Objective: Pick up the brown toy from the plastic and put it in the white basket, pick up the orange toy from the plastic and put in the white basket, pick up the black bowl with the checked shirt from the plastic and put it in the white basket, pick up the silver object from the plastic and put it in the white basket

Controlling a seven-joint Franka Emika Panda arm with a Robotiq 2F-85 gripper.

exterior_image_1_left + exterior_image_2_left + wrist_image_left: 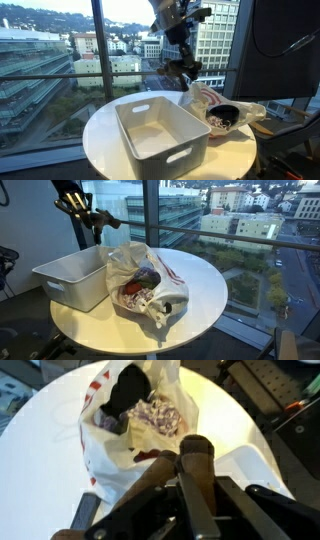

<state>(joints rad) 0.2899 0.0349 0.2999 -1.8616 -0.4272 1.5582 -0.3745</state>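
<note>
Gripper (195, 482), lower centre, clamped the brown toy (196, 452); plastic (105, 455) holding the checked shirt (157, 415) lay upper centre.

Both exterior views give you the round white tabletop (100, 135) (210, 280) from different sides. Your wrist view looks down, close.

Round white table (100, 135) beside a tall window (50, 60)
City buildings (235, 200) lie beyond the table, behind the glass.
</note>
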